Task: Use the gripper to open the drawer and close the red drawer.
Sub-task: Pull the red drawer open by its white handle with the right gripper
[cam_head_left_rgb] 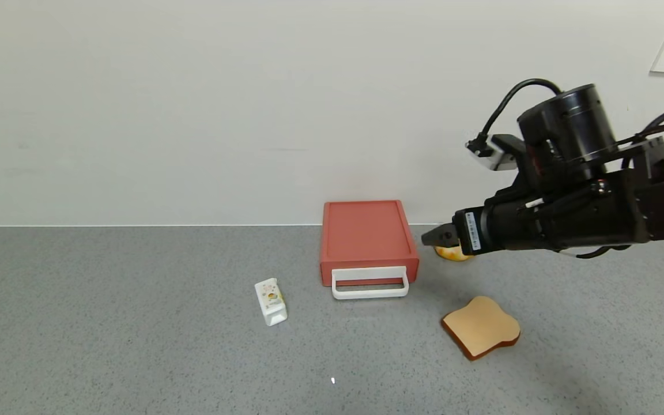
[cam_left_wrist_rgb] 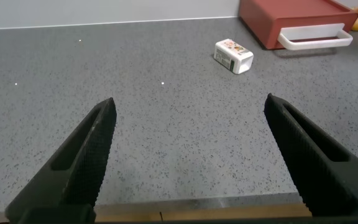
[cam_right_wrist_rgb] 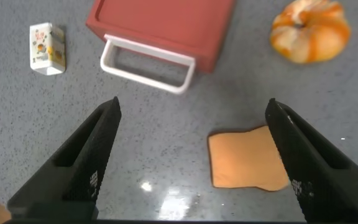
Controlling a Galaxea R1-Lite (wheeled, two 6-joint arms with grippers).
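The red drawer point(cam_head_left_rgb: 368, 236) lies flat at the back of the grey counter, tray pushed in, white loop handle point(cam_head_left_rgb: 370, 283) facing me. It also shows in the right wrist view point(cam_right_wrist_rgb: 166, 28) and the left wrist view point(cam_left_wrist_rgb: 291, 22). My right gripper point(cam_head_left_rgb: 433, 236) hovers above the counter just right of the drawer, pointing left, jaws open and empty point(cam_right_wrist_rgb: 191, 124). My left gripper point(cam_left_wrist_rgb: 188, 118) is open and empty over bare counter, far from the drawer; it is out of the head view.
A toast slice point(cam_head_left_rgb: 480, 334) lies right of and in front of the drawer. An orange-yellow fruit-like object point(cam_head_left_rgb: 454, 253) sits half hidden behind my right fingertips. A small white carton point(cam_head_left_rgb: 271, 301) lies left of the handle. A wall runs behind.
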